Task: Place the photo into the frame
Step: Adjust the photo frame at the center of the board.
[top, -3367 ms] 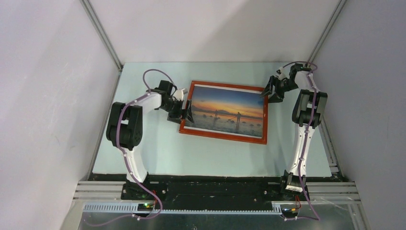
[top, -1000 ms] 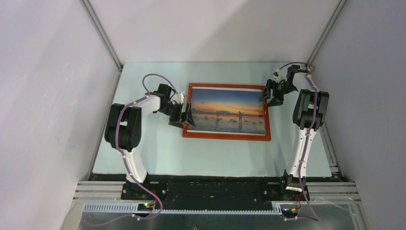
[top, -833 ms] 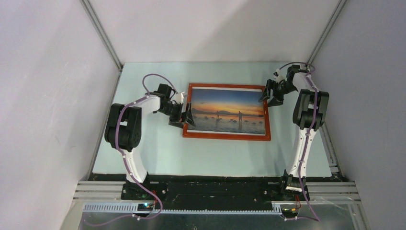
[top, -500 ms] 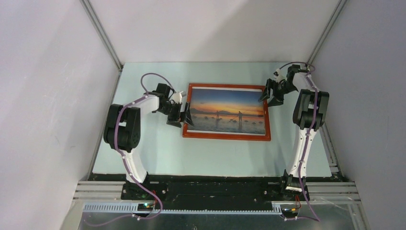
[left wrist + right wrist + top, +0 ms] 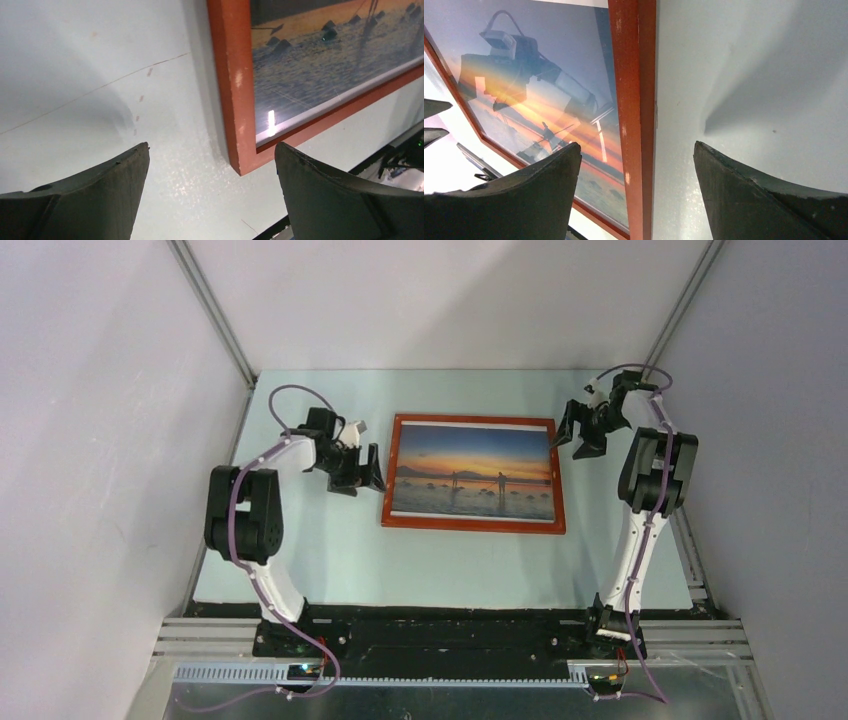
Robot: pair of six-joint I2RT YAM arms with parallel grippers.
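Observation:
The orange-brown frame (image 5: 474,525) lies flat in the middle of the table with the sunset photo (image 5: 473,470) inside it, picture side up. My left gripper (image 5: 362,478) hangs open and empty just left of the frame's left rail. In the left wrist view the frame's corner (image 5: 235,100) and the photo (image 5: 325,60) lie ahead of the left gripper (image 5: 211,146). My right gripper (image 5: 578,437) is open by the frame's upper right corner. In the right wrist view, the right gripper (image 5: 636,144) straddles the frame's right rail (image 5: 634,75) beside the photo (image 5: 549,75), holding nothing.
The pale table (image 5: 300,560) is walled in by grey panels on the left, back and right. A black rail (image 5: 450,625) with the arm bases runs along the near edge.
My left gripper has pulled back to the left, off the frame's left edge. My right gripper has opened wider and shifted slightly right. The frame and photo have stayed put over the last second.

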